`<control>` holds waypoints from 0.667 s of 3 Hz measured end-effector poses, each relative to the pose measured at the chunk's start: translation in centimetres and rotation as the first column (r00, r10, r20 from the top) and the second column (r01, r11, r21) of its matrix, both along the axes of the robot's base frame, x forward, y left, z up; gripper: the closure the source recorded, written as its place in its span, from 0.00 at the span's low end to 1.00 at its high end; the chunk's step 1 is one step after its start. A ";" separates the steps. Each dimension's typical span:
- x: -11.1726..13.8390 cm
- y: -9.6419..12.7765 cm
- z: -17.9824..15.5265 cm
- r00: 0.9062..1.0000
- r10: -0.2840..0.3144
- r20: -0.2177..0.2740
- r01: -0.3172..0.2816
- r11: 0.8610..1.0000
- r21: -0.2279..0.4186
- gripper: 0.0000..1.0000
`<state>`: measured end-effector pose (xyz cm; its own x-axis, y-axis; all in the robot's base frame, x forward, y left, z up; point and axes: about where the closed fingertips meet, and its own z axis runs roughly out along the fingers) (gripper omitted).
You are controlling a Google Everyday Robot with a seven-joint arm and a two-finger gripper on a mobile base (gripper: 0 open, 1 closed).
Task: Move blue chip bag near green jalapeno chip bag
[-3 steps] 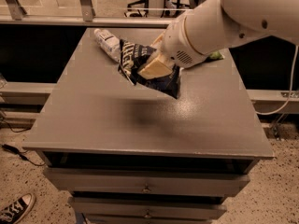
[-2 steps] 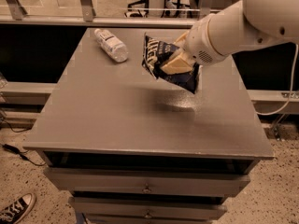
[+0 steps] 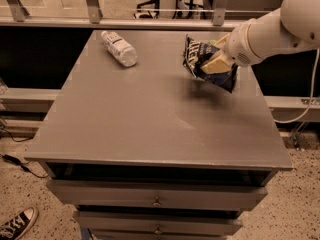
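Gripper [image 3: 216, 64] is over the far right part of the table [image 3: 150, 129], clamped on the blue bag [image 3: 195, 54]. Tan fingers [image 3: 212, 65] pinch the bag around its middle, and the foil is crumpled under them. The bag is tilted: top edge toward the left rear, bottom corner pointing down and right, close to the table's right edge. There's white lettering on the upper part, but I can't read it.

The bag looks clear of the surface. A dark shadow [image 3: 200, 91] sits on the top just below it, with a gap between the two.

The white arm [image 3: 270, 34] comes in from the upper right, wrist angled down toward the bag.

A bottle [image 3: 119, 48] lies on its side at the far left of the table, well apart from the bag.

Also here:
- drawers [image 3: 157, 200] under the top
- a white cable [image 3: 309, 94] hanging on the right side
- a black-and-white shoe [image 3: 17, 224] on the floor at bottom left
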<state>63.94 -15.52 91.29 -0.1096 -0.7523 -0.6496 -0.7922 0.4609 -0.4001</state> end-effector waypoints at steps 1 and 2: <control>1.2 -3.1 -0.9 0.999 -0.036 -0.003 0.036 0.999 -0.023 1.00; 2.1 -5.2 -1.8 0.999 -0.052 -0.010 0.052 0.998 -0.034 0.81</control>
